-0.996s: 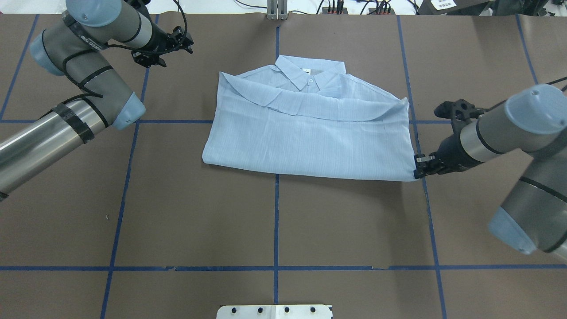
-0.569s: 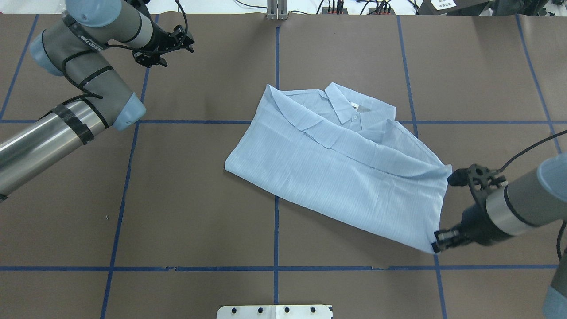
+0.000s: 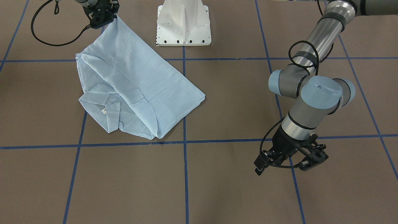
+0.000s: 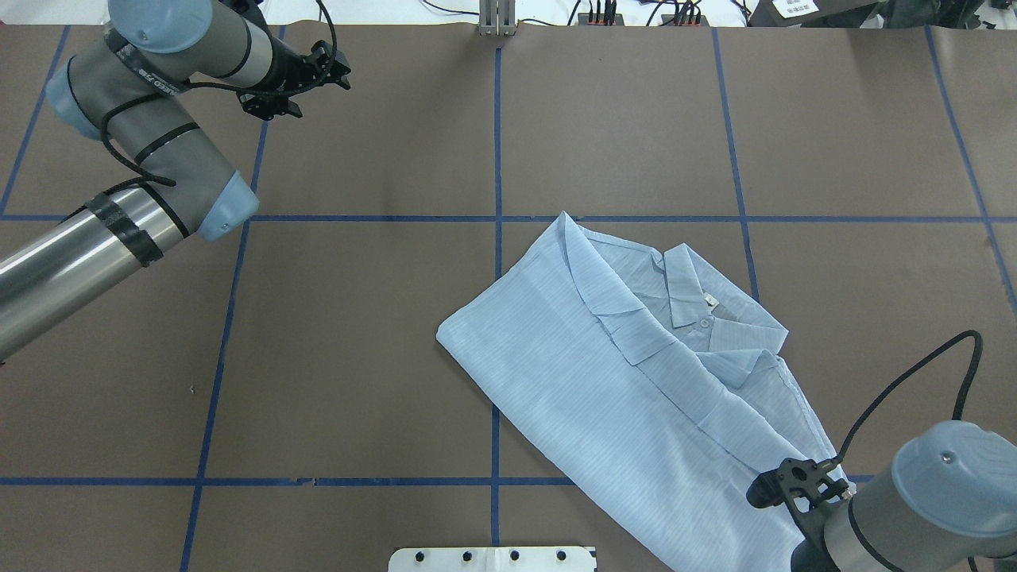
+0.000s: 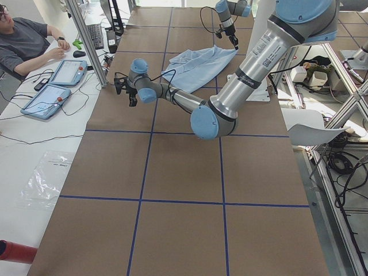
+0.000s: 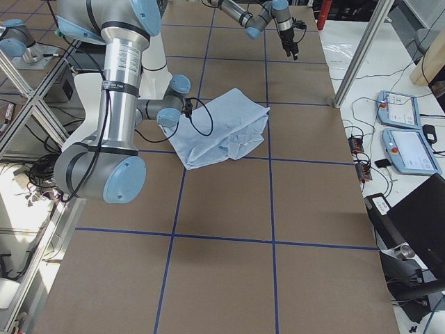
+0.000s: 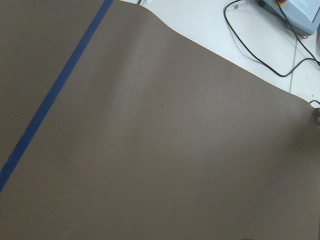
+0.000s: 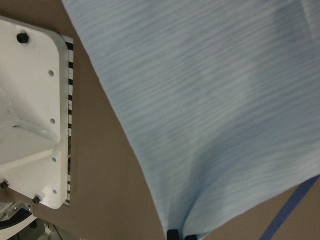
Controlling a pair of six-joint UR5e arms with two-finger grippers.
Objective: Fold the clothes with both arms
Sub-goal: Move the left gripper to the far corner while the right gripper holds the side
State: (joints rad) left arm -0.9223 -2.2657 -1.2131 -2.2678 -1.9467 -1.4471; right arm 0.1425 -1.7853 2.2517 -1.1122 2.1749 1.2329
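- Our worktop (image 4: 357,357) is covered in brown paper, marked into large squares by lines of blue tape (image 4: 496,143).
- Along its far edge we see a white side table (image 5: 14,155) carrying two tablets (image 5: 68,72), a keyboard (image 5: 94,35), loose cables and a clear plastic bag (image 5: 47,179).
- A person (image 5: 23,41) sits at that table, one hand resting on it.
- An aluminium post (image 5: 85,40) rises at the worktop's edge.
- On the opposite side we see a grey floor (image 5: 345,247) with cables lying across it.

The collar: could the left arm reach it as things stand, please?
Probably yes, at a stretch: only bare table lies between the left end effector and the collar; the right end effector grips the shirt's far corner.
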